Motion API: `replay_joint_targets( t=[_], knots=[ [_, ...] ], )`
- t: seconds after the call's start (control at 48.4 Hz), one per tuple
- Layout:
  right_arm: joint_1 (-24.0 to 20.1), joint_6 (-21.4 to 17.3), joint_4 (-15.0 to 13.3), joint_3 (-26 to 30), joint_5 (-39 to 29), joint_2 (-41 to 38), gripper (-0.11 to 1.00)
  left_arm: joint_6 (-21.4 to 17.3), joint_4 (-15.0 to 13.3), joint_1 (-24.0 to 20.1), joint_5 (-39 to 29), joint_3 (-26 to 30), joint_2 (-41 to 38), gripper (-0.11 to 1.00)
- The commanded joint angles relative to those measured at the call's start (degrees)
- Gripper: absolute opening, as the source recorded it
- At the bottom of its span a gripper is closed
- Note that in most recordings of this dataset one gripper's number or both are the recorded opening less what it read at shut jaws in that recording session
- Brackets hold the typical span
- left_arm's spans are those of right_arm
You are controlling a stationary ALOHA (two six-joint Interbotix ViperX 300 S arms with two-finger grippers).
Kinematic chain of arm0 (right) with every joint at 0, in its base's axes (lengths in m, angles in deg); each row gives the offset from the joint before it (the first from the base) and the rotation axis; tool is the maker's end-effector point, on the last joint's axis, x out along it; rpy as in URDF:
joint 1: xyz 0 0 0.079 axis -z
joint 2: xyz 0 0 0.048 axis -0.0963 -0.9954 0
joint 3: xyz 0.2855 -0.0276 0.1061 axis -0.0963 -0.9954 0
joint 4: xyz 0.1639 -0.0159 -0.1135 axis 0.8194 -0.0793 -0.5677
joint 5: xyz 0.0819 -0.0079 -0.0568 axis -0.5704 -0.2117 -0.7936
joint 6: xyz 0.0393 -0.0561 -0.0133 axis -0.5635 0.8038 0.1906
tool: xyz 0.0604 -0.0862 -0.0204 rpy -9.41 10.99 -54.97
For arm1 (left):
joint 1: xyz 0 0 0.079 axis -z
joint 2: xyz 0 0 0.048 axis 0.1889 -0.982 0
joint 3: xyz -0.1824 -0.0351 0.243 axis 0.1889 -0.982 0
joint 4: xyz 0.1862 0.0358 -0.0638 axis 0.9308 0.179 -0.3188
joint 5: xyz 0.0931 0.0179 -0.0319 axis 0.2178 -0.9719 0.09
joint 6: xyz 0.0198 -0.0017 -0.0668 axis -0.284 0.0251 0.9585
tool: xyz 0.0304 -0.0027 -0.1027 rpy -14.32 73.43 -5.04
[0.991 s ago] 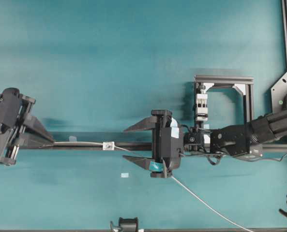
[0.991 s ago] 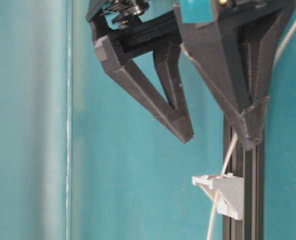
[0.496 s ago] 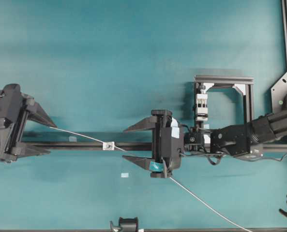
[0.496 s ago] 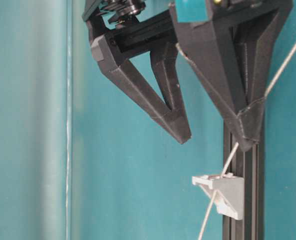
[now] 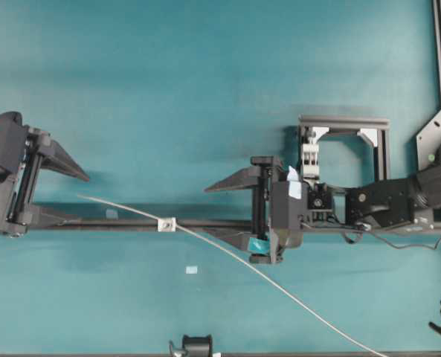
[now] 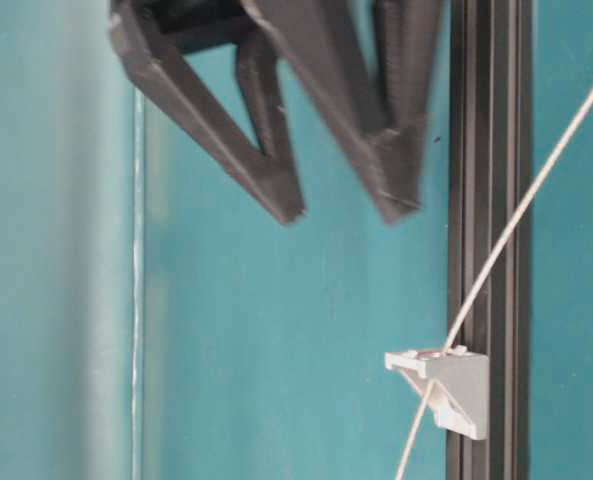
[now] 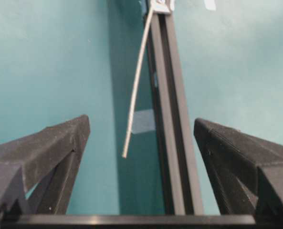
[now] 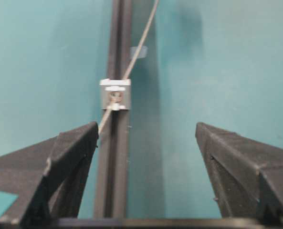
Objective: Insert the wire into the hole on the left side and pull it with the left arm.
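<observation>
We've got the thin pale grey wire [image 5: 131,210] threaded through the small silver block's hole [image 5: 166,223], and both black tools, left [image 5: 75,197] and right [image 5: 214,212], are spread wide, gripping nothing; pulling looks done.

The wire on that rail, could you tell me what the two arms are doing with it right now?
The wire is threaded through the hole in the small block on the black rail, with its free tip sticking out on the left side. Neither arm holds it: the left gripper is open, the tip lying loose between its fingers in the wrist view, and the right gripper is open too, on the other side of the block.
</observation>
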Motion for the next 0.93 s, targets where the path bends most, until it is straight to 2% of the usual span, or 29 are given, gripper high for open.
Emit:
replay_joint_targets(
  t=[0.0,0.413,0.909],
  knots=[
    [0.79,0.26,0.0,-0.35,0.62,2.55,0.89,-0.44,0.26,-1.14,-0.09,0.26,1.14,0.77],
    [2.11,1.49,-0.09,-1.85,0.53,4.31,0.89,-3.08,0.26,-5.1,-0.53,-0.44,5.01,0.77],
    [2.2,1.41,-0.09,-2.29,0.53,4.39,0.89,-3.69,0.26,-5.45,-0.53,-0.26,5.8,0.77]
  ],
)
